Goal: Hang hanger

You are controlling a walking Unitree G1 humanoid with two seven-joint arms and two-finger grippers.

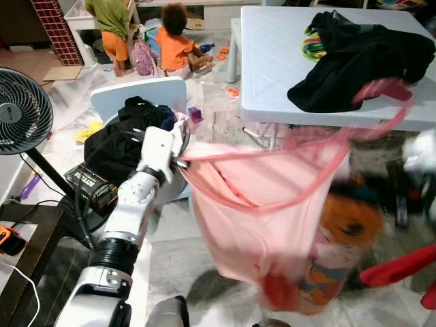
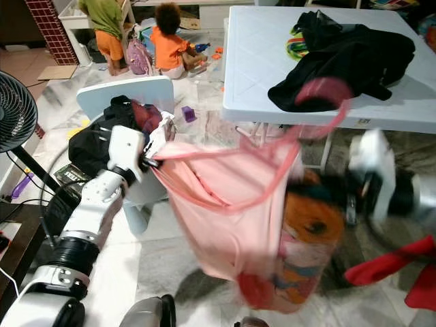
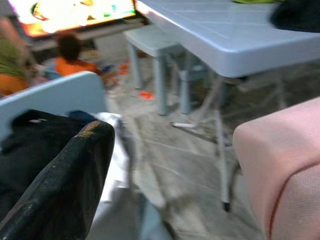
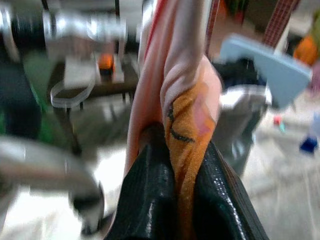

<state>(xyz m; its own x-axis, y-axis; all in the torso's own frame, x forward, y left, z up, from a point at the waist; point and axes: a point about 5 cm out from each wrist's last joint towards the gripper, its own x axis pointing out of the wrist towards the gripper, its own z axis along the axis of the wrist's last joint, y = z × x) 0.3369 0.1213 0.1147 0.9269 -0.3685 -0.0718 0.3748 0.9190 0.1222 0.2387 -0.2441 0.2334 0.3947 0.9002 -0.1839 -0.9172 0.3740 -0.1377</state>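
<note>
A pink shirt (image 1: 252, 225) with an orange print hangs stretched between my two grippers, in front of the white table. A pink hanger (image 1: 300, 201) runs through its top, blurred, with its hook (image 1: 385, 88) up by the table's edge. My left gripper (image 1: 182, 161) is at the shirt's left shoulder. In the left wrist view one black finger (image 3: 65, 185) stands well apart from the pink cloth (image 3: 280, 170), which seems draped over the other finger. My right gripper (image 4: 175, 200) is shut on a fold of the shirt; its arm (image 2: 371, 174) is blurred at the right.
A white table (image 1: 272, 61) carries a heap of black clothes (image 1: 361, 58). A pale chair (image 1: 139, 95) piled with dark clothes stands behind my left arm. A fan (image 1: 20, 112) is at the far left, red cloth (image 1: 398, 269) at the lower right. Two people (image 1: 174, 37) are on the floor far back.
</note>
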